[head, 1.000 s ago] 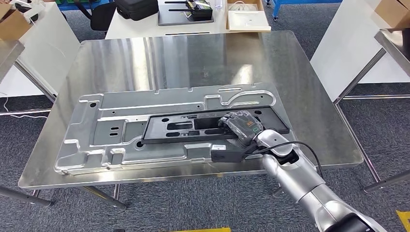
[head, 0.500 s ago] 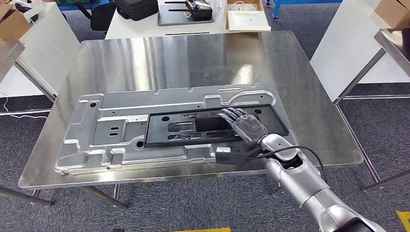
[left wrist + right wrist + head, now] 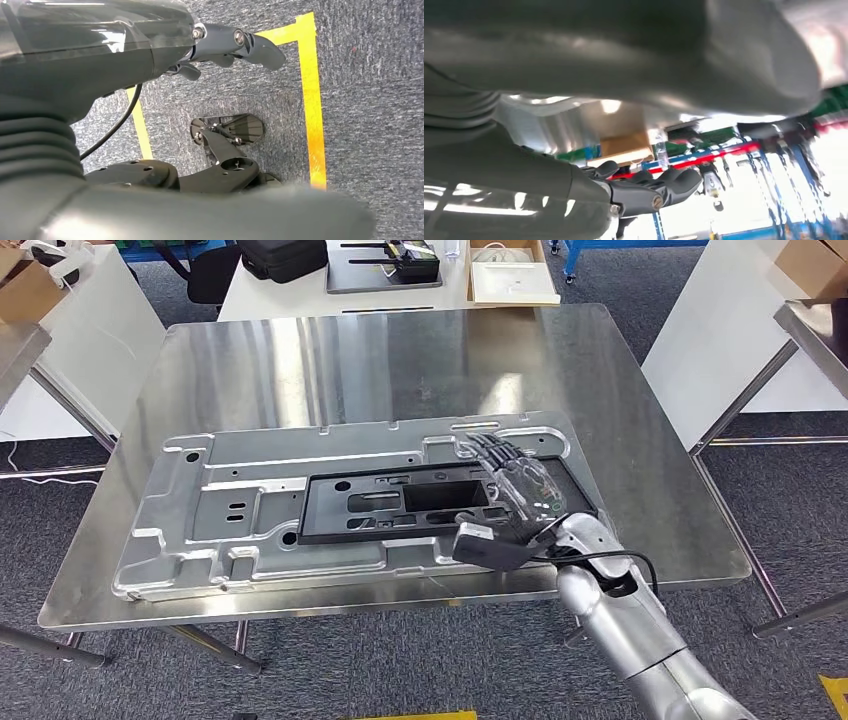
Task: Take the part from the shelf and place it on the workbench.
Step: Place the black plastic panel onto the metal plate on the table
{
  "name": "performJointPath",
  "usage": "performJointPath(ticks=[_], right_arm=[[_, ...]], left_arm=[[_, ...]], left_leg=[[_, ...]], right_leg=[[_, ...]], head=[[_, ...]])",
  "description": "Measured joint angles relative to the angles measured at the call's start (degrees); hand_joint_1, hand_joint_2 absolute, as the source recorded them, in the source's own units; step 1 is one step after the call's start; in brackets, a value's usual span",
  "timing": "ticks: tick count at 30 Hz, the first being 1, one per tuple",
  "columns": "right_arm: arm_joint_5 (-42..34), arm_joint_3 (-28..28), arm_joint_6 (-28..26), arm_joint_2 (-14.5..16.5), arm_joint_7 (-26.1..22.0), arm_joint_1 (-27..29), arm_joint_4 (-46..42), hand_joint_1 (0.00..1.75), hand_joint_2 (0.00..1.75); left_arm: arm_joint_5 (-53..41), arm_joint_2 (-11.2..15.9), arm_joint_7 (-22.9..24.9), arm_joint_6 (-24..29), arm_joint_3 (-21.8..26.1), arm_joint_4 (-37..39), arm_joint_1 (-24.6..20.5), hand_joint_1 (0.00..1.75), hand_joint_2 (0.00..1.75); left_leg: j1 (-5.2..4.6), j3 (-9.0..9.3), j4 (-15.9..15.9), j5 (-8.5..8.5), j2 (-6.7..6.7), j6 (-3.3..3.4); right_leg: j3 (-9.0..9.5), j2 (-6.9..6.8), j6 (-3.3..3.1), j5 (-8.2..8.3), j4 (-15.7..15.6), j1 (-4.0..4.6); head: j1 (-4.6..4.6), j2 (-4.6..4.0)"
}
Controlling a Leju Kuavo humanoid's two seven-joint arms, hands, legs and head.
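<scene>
Right hand (image 3: 522, 485) fingers spread flat, holding nothing, over the part's (image 3: 400, 503) right end. Part lies on desk (image 3: 380, 360), long axis running leftward from hand.

Head view high, looking down on workbench (image 3: 400, 350), left wrist facing floor (image 3: 370, 100), right wrist skimming benchtop

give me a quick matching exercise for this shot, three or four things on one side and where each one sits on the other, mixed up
Things:
1. black part
2. silver plate
3. right hand
4. black case

Places:
A. on the far table
B. directly on the steel workbench
C. over the black part's right end
D. on the silver plate

Pairs: 1-D, 2-B, 3-C, 4-A
</scene>
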Motion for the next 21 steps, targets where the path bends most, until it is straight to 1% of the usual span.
performJointPath(ticks=[5,8,10,13,17,19,21], right_arm=[[-15.7,-8.0,5.0,1.8,-5.4,2.6,-8.6,0.00,0.00],[-23.8,-12.5,8.0,2.9,-7.7,3.7,-14.0,0.00,0.00],[-27.8,-15.5,9.1,3.8,-8.8,4.2,-17.6,0.00,0.00],[-30.4,-18.9,9.3,5.2,-10.2,5.3,-23.0,0.00,0.00],[-30.8,-22.7,8.0,8.3,-13.0,8.7,-34.3,0.00,0.00],[-30.8,-23.7,7.7,9.8,-14.4,10.9,-39.4,0.00,0.00],[-30.8,-24.3,7.6,11.0,-15.7,13.2,-43.4,0.00,0.00]], left_arm=[[0.0,0.0,0.2,0.0,-0.7,0.0,0.0,0.00,0.00],[0.1,0.0,0.3,0.0,-0.9,0.0,0.0,0.00,0.00],[0.3,0.0,0.5,0.0,-1.0,0.0,0.0,0.00,0.00],[0.6,0.0,0.7,0.0,-1.1,0.0,0.1,0.00,0.00],[1.4,-0.1,0.6,0.0,-1.1,0.0,0.3,0.00,0.00],[1.9,-0.1,0.3,0.0,-1.1,0.0,0.5,0.00,0.00],[2.2,-0.2,0.0,0.1,-1.1,0.0,0.8,0.00,0.00]], left_leg=[[0.00,0.00,0.0,0.00,0.00,0.01],[0.00,0.00,0.0,-0.01,0.00,0.01],[0.00,0.00,0.0,-0.01,0.00,0.02],[-0.01,0.01,0.0,-0.02,-0.01,0.02],[-0.01,0.01,0.0,-0.06,-0.01,0.04],[0.00,0.01,0.0,-0.09,0.00,0.08],[-0.07,-0.03,0.2,-0.27,0.02,0.39]], right_leg=[[0.01,-0.01,0.00,0.00,0.0,0.00],[0.02,-0.01,0.01,0.00,0.0,-0.02],[0.02,-0.01,0.01,0.00,0.0,-0.02],[0.03,-0.01,0.01,0.00,0.0,-0.02],[0.03,-0.01,0.02,-0.02,0.0,0.00],[0.03,-0.01,0.02,-0.03,0.0,0.01],[0.08,-0.01,0.17,0.01,-0.2,-0.19]], head=[[0.00,0.00],[0.00,0.00],[0.00,0.00],[0.00,0.00],[0.00,0.00],[0.00,0.00],[0.00,0.00]])
